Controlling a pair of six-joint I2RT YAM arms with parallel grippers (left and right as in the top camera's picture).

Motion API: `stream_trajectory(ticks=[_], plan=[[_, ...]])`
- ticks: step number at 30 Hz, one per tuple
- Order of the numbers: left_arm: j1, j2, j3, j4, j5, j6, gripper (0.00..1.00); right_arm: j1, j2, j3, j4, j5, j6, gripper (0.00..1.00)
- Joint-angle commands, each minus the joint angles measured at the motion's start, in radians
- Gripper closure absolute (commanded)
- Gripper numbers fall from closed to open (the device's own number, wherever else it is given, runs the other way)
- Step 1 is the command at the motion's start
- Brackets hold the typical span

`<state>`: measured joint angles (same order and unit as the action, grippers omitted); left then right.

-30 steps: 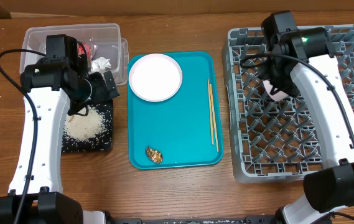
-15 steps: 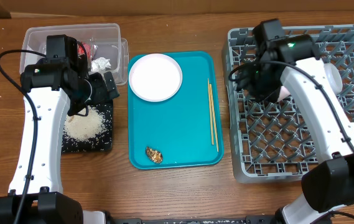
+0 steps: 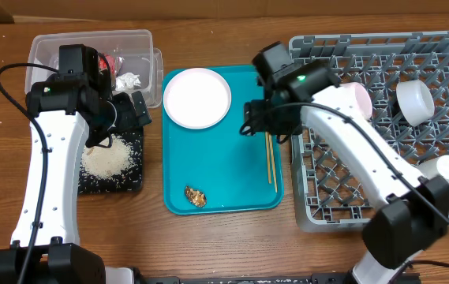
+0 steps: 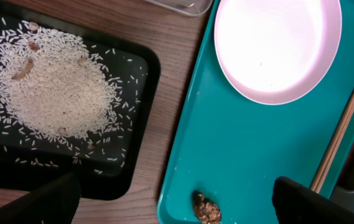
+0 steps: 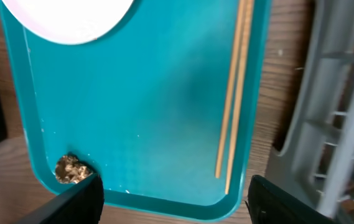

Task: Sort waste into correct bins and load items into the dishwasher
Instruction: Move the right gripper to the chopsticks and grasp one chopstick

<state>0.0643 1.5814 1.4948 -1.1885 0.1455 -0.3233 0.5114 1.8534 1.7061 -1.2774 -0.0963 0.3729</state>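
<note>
Two thin wooden chopsticks (image 5: 234, 93) lie side by side along the right edge of the teal plastic tray (image 5: 158, 106); the right claw (image 5: 177, 194), spread apart and empty, should straddle both near mid-length.

1. This looks like a robot test bench rather than a working kitchen. A white left arm (image 3: 46, 158) and right arm (image 3: 350, 142), trailing black cables (image 3: 7, 75), stand at a wooden table (image 3: 224, 244).
2. Dish-clearing props are laid out: a grey rack (image 3: 342, 223), and a teal tray (image 3: 224, 166) with a plate (image 3: 197, 97) and chopsticks (image 3: 269, 158).
3. Rice (image 3: 110, 158) is heaped on a black tray (image 3: 133, 183) beside a clear tub (image 3: 90, 41).
4. Only the tabletop shows, so the room itself cannot be told.
</note>
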Motion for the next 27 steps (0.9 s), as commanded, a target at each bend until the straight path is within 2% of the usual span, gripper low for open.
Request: stream_trajectory(ticks=[1,15,27], plan=[[-0.006,-0.016,0.019,-0.002,0.001,-0.013,0.0,0.018,0.063,-0.006,0.003,0.018,0.017,0.24],[-0.006,-0.016,0.019,-0.002,0.001,-0.011,0.0,0.033,0.302,-0.006,-0.009,0.013,0.024,0.24],[-0.006,-0.016,0.019,-0.001,0.0,-0.002,0.0,0.033,0.333,-0.109,0.088,-0.056,0.024,0.23]])
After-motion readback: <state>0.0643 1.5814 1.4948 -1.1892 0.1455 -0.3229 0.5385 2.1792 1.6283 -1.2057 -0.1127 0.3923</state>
